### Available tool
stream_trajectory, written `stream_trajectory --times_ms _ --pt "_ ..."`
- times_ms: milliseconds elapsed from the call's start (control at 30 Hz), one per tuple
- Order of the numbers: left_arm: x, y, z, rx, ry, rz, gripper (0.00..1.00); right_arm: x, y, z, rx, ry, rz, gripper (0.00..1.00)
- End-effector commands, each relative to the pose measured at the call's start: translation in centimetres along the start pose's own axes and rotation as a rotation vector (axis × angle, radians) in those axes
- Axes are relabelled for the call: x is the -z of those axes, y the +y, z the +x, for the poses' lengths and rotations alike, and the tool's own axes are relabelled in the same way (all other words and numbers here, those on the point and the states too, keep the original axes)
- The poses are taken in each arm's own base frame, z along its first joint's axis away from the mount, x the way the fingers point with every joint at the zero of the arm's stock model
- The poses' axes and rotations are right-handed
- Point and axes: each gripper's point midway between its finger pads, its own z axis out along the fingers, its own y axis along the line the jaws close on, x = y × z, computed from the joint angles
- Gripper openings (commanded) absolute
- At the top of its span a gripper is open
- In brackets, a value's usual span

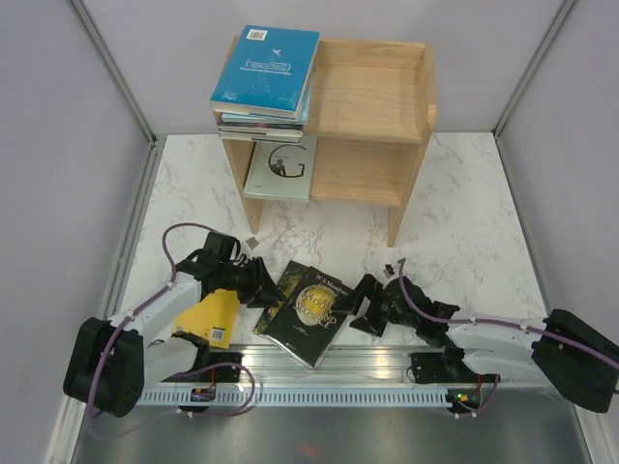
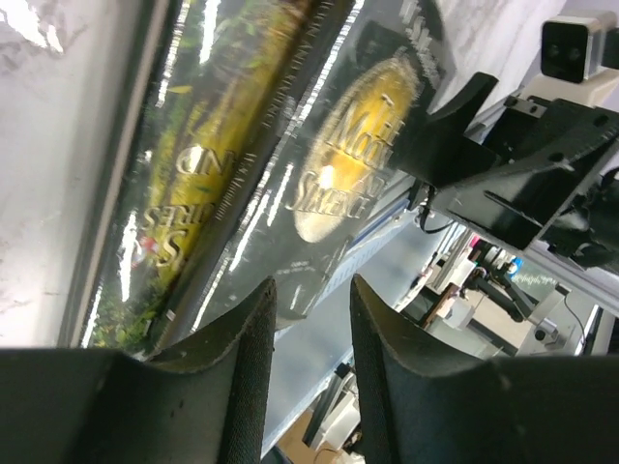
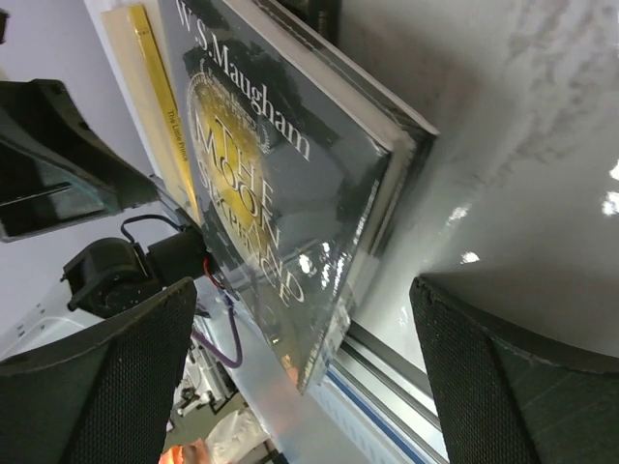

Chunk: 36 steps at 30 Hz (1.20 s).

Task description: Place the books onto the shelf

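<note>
Matte right gripper [image 3: 302, 288], glossy black book [image 3: 280, 193]

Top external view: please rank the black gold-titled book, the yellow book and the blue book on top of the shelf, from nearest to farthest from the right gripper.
1. Black book: just left of the right gripper.
2. Yellow book: farther left, same near row.
3. Blue book: far back, topmost on the shelf.

Black book [image 3: 290, 174] cover: "W.S. Maugham", gold "The Moon and Sixpence"; grey book [image 1: 280, 166]: large "G"
</note>
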Motion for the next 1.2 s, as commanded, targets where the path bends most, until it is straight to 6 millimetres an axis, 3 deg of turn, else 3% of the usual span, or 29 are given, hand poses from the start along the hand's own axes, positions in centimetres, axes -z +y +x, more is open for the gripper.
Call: stream_trajectory --times_ms 0,33,100,233,400,500,533,567,600,667,700,733,800,867,967,1100,1167 --pt "-1.1 0.9 -0.3 -0.029 0.013 0.003 0.40 -1.4 -1.2 -0.1 0.004 -0.026 0.018 0.95" --pt "-1.3 1.1 -0.3 -0.024 0.020 0.003 0.39 -1.8 -0.2 -0.2 0.010 -0.029 -0.014 0.92" --pt "-1.9 1.4 -0.3 -0.012 0.041 0.006 0.37 -2.7 -1.0 0.3 0.014 -0.010 0.021 0.83" --pt "-2.2 1.6 -0.1 -0.005 0.065 0.015 0.35 -3.7 -0.3 0.6 0.011 0.009 0.002 0.49" --pt "-2.6 1.8 0.3 0.017 0.091 0.035 0.35 -2.8 -0.4 0.1 0.006 -0.033 0.005 0.31" --pt "-2.8 2.0 0.7 0.031 0.112 0.044 0.33 -2.1 -0.4 -0.2 0.005 -0.055 0.000 0.16" --pt "-2.8 1.9 0.5 0.031 0.109 0.048 0.32 -1.8 0.3 -0.3 0.010 -0.062 -0.024 0.03" --pt "-2.8 1.8 0.5 0.026 0.106 0.051 0.32 -1.6 0.6 -0.4 0.013 -0.066 -0.031 0.00" --pt "-2.7 1.6 0.4 0.020 0.101 0.057 0.32 -1.4 0.3 -0.5 0.019 -0.068 -0.012 0.00" --pt "-2.2 0.9 0.3 0.003 0.087 0.072 0.33 -0.8 1.9 -0.8 0.044 -0.081 -0.048 0.00" --pt "-2.0 0.3 0.0 -0.012 0.075 0.079 0.35 -0.5 1.1 -0.7 0.051 -0.080 -0.008 0.00" --pt "-1.5 -0.2 0.0 -0.020 0.068 0.084 0.36 0.1 2.5 -1.2 0.058 -0.109 -0.043 0.00" --pt "-0.8 -1.6 -0.7 -0.056 0.043 0.099 0.44 0.8 2.4 -1.6 0.061 -0.129 -0.029 0.00" --pt "0.1 -2.8 -1.1 -0.083 0.016 0.120 0.57 1.9 3.6 -2.1 0.055 -0.160 -0.074 0.00" --pt "1.0 -4.6 -1.7 -0.117 -0.014 0.161 0.69 3.2 4.8 -2.5 0.035 -0.185 -0.117 0.00" --pt "1.7 -5.7 -2.2 -0.153 -0.040 0.187 0.70 4.5 5.8 -2.7 0.028 -0.201 -0.130 0.00" --pt "1.8 -5.8 -2.3 -0.159 -0.046 0.191 0.69 5.2 7.2 -2.9 0.035 -0.209 -0.163 0.00"
